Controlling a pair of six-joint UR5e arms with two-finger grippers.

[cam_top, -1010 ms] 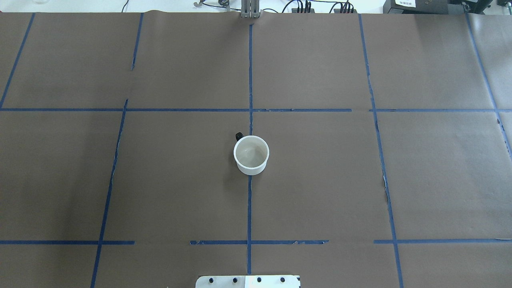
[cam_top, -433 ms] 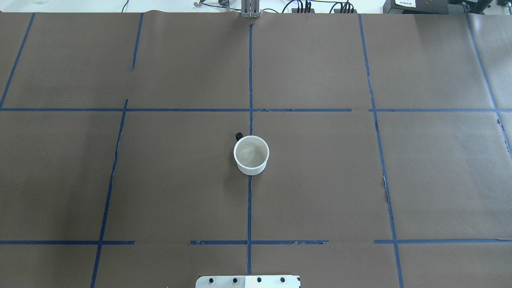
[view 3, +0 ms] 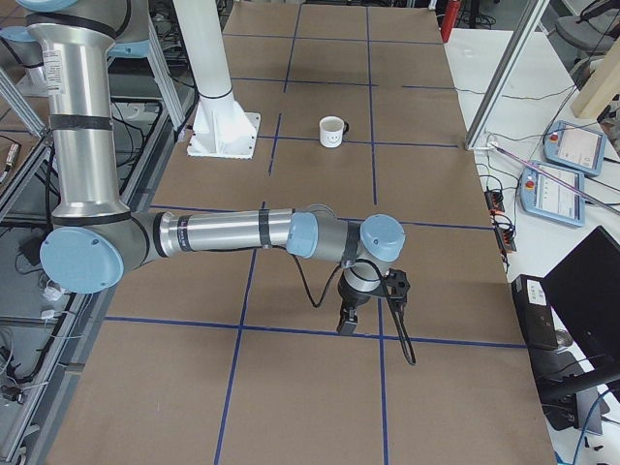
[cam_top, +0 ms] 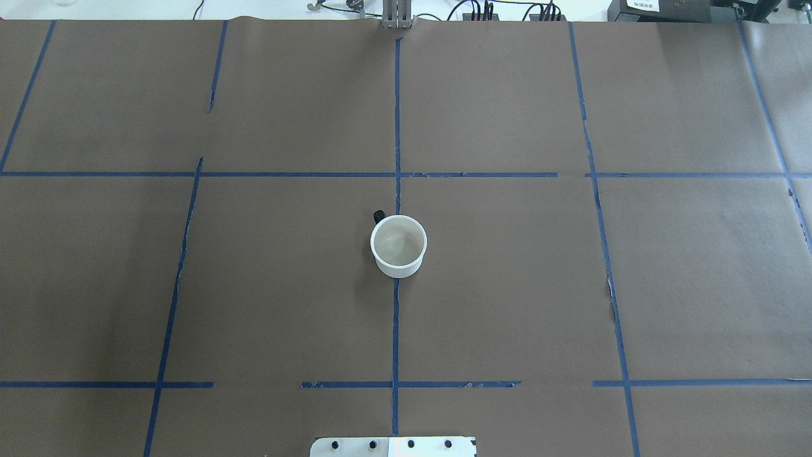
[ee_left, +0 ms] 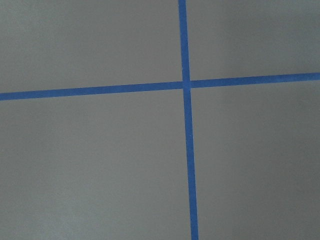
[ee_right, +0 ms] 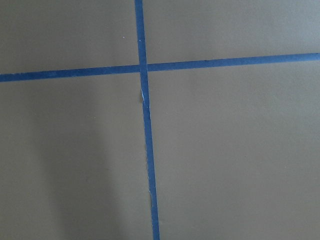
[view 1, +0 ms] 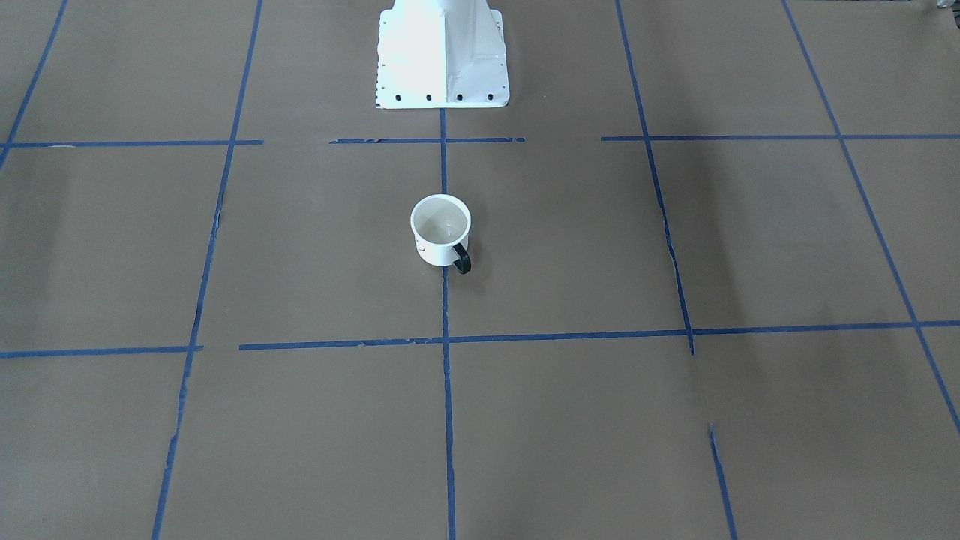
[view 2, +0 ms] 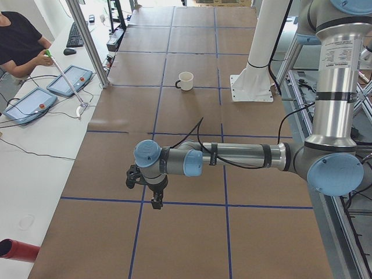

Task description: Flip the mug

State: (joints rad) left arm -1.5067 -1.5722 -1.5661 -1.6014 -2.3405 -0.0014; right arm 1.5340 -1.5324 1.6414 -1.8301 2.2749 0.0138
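The white mug point(cam_top: 398, 246) stands upright, mouth up, on the brown paper at the table's middle, its black handle point(cam_top: 379, 215) pointing away from the robot. It also shows in the front view point(view 1: 441, 231), the left side view point(view 2: 185, 81) and the right side view point(view 3: 332, 132). My left gripper point(view 2: 156, 200) hangs point-down over the table's left end, far from the mug. My right gripper point(view 3: 346, 325) hangs point-down over the right end, also far off. Both show only in the side views, so I cannot tell whether they are open or shut. The wrist views show only paper and blue tape.
The robot's white base plate point(view 1: 442, 60) stands behind the mug on the robot's side. Blue tape lines point(cam_top: 396, 127) grid the paper. An operator point(view 2: 20, 40) and control pendants point(view 2: 70, 79) are beside the table's far edge.
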